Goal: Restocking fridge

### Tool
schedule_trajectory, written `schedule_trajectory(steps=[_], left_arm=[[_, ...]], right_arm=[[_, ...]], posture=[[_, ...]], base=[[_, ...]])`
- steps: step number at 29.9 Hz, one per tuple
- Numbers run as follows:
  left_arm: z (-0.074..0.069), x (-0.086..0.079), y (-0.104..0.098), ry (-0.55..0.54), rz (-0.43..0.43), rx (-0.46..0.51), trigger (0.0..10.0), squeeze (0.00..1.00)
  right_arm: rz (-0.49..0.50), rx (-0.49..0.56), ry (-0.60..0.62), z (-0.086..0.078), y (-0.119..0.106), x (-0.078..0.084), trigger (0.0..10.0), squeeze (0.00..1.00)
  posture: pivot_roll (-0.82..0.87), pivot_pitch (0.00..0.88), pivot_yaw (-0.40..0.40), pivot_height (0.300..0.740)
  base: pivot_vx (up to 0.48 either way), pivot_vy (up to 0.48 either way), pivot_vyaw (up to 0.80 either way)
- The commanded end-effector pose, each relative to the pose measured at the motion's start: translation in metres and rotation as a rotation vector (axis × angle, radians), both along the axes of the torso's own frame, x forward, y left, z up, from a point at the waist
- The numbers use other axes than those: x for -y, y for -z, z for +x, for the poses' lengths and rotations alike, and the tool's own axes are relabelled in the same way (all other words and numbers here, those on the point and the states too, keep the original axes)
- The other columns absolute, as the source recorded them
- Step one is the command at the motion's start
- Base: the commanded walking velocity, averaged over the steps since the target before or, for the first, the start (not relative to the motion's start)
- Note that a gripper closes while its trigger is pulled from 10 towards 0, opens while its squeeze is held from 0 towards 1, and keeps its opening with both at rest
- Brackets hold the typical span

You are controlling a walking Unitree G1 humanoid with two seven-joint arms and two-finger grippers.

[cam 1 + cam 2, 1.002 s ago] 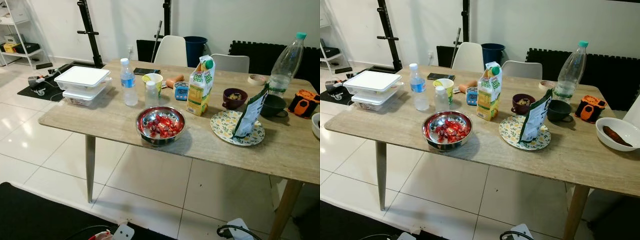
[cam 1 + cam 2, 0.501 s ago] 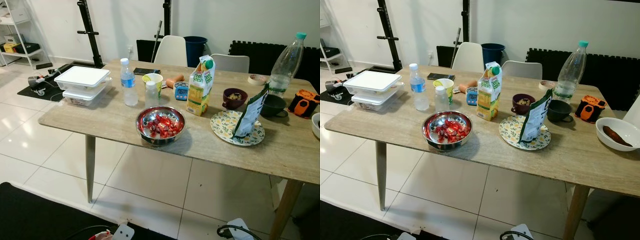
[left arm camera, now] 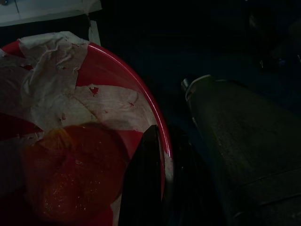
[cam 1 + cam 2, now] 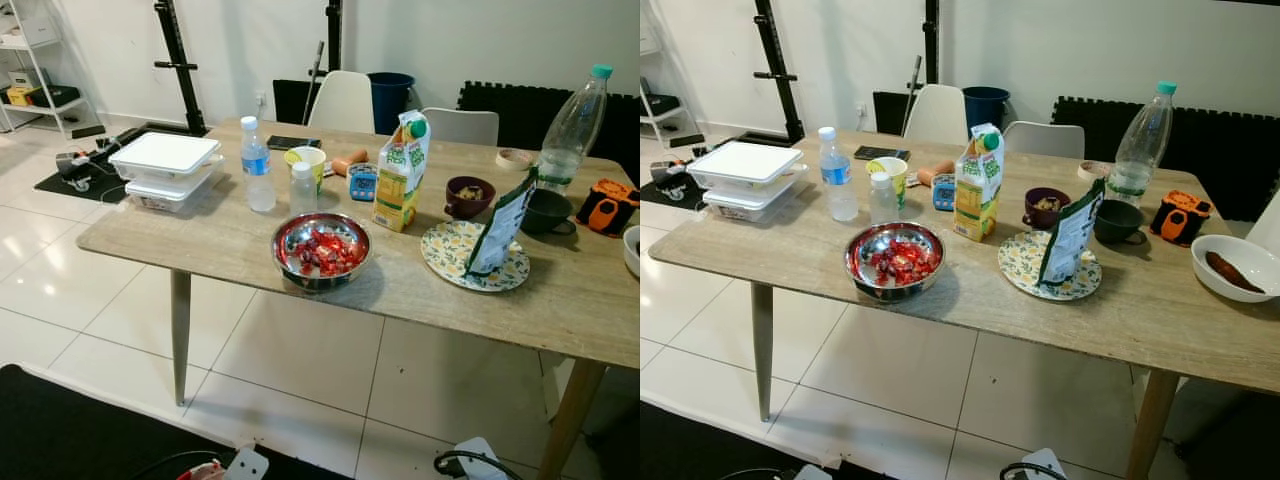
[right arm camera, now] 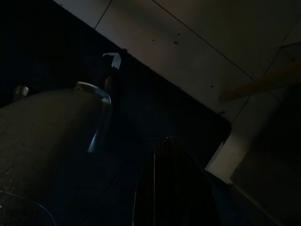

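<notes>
Wooden table (image 4: 230, 240) holds the juice carton (image 4: 399, 172) upright behind the steel bowl (image 4: 321, 252); likely light, squashable card, best gripped mid-body, while whether either hanging gripper is parted or closed, I cannot tell.

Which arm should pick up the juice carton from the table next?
Right. The left gripper seems to be pinching the rim of a red bowl, while the right gripper hangs free; the juice carton stands mid-table.
</notes>
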State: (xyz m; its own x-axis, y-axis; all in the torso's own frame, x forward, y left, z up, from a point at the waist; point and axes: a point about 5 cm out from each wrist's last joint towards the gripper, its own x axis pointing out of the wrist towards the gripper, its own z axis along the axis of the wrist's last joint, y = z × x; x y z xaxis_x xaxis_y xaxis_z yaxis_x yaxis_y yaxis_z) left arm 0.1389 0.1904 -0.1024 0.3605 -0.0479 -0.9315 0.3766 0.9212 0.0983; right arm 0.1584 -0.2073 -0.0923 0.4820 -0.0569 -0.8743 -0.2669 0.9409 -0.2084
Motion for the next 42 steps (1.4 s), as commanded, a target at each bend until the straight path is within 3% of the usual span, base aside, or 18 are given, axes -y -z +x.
schedule_trajectory(steps=[1, 42], left_arm=[[-0.0034, 0.0003, 0.0012, 0.015, 0.006, -0.006, 10.0, 0.00], [-0.0050, 0.0022, 0.0020, 0.009, 0.002, -0.009, 10.0, 0.00]], right_arm=[[-0.012, -0.019, -0.010, -0.0046, 0.0016, 0.0018, 10.0, 0.00], [-0.008, -0.014, -0.011, -0.0021, 0.0007, 0.0016, 10.0, 0.00]], posture=[[-0.07, 0.000, -0.009, 0.740], [-0.07, 0.001, -0.006, 0.740]], base=[[0.000, 0.000, 0.00], [0.000, 0.000, 0.00]])
